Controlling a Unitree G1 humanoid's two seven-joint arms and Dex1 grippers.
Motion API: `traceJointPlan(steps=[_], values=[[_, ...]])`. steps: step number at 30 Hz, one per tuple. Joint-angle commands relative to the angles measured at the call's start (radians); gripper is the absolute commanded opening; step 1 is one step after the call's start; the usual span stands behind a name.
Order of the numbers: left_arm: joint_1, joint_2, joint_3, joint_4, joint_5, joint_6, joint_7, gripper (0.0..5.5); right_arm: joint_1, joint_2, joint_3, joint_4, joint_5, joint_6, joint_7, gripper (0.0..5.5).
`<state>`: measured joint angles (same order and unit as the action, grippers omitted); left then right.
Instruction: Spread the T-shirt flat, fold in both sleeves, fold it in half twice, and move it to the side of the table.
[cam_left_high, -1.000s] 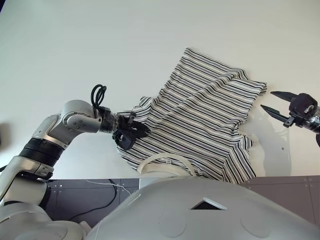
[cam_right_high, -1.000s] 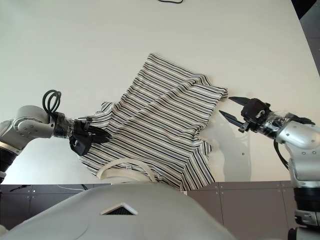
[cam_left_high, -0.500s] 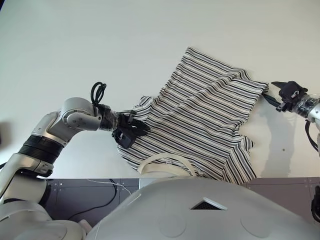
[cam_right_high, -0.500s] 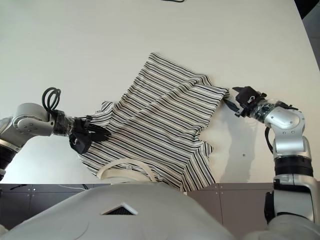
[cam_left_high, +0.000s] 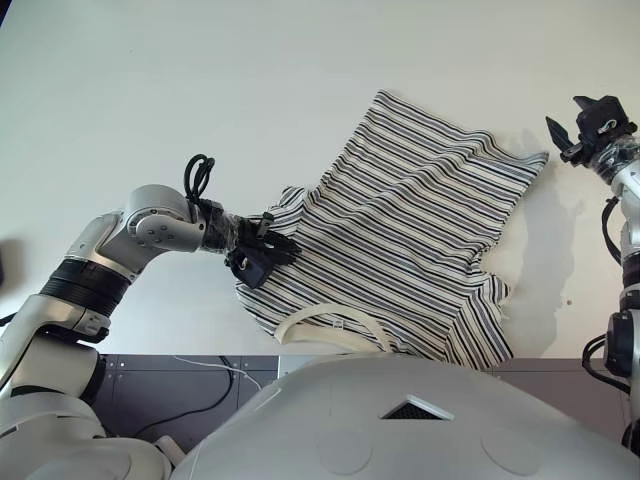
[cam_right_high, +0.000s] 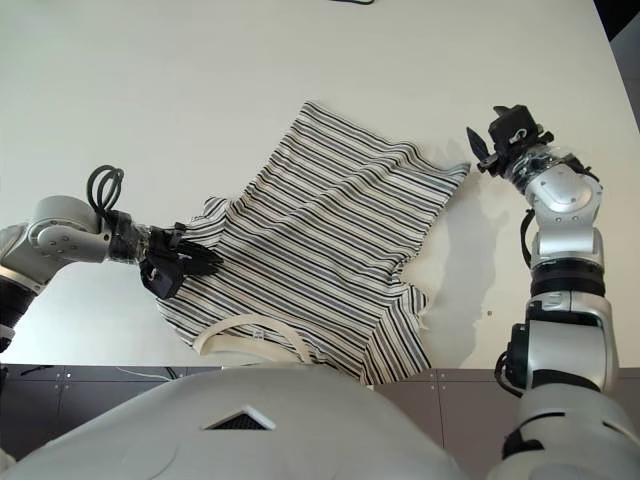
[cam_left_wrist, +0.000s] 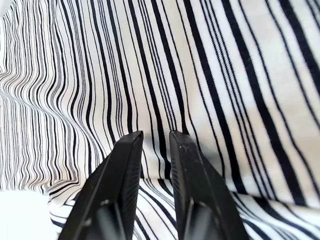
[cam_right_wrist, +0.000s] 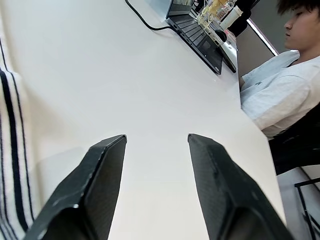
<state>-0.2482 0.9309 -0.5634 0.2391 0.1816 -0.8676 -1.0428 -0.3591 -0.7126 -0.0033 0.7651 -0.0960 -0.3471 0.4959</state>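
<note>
Shirt (cam_left_high: 400, 250) lies rumpled and skewed at near edge of table (cam_left_high: 200, 80), collar toward robot. Left tool (cam_left_wrist: 152, 137) nearly closed, resting on shirt fabric. Right tool (cam_right_wrist: 157, 140) part open, empty, just beside far right corner. Advice: grip that corner, pull evenly apart until flat. Count: one shirt, two tools.

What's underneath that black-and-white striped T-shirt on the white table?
The black-and-white striped T-shirt lies rumpled on the white table, whose bare top shows beside and beyond it. Whether anything else lies beneath cannot be seen, because the cloth covers it.
</note>
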Motion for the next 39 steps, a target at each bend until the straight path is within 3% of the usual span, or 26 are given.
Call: traceJointPlan(steps=[1,6,11,16,21,27,31,35,39], values=[[0.063,0.001,-0.005,-0.037,-0.007,0.113,-0.036,0.98,0.088,-0.07,-0.036,-0.182,-0.004,0.026,0.005,2.26],[0.107,0.008,0.02,-0.129,-0.063,0.214,-0.046,0.98,0.379,-0.077,-0.018,-0.775,0.289,0.295,0.257,2.26],[0.125,0.006,0.038,-0.214,-0.124,0.308,-0.076,0.98,0.521,-0.081,0.068,-0.932,0.304,0.405,0.349,2.26],[0.117,0.008,0.053,-0.208,-0.116,0.321,-0.114,0.98,0.496,-0.114,0.115,-0.717,0.175,0.346,0.387,2.26],[0.117,0.001,0.065,-0.203,-0.114,0.317,-0.129,0.98,0.346,-0.112,0.187,-0.478,0.059,0.23,0.423,2.26],[0.072,-0.036,0.13,-0.56,-0.515,0.809,-0.172,0.98,0.082,-0.092,0.277,-0.163,-0.068,0.095,0.434,2.26],[0.044,-0.048,0.16,-0.666,-0.593,0.976,-0.158,0.98,-0.071,-0.061,0.33,0.02,-0.144,0.014,0.407,2.26],[0.007,-0.152,0.147,-0.641,-0.504,0.982,-0.075,0.98,-0.187,-0.015,0.388,0.126,-0.229,-0.074,0.354,2.26],[-0.06,-0.334,0.118,-0.505,-0.354,0.925,0.079,0.98,-0.17,-0.061,0.276,-0.008,-0.082,-0.074,0.42,2.26]])
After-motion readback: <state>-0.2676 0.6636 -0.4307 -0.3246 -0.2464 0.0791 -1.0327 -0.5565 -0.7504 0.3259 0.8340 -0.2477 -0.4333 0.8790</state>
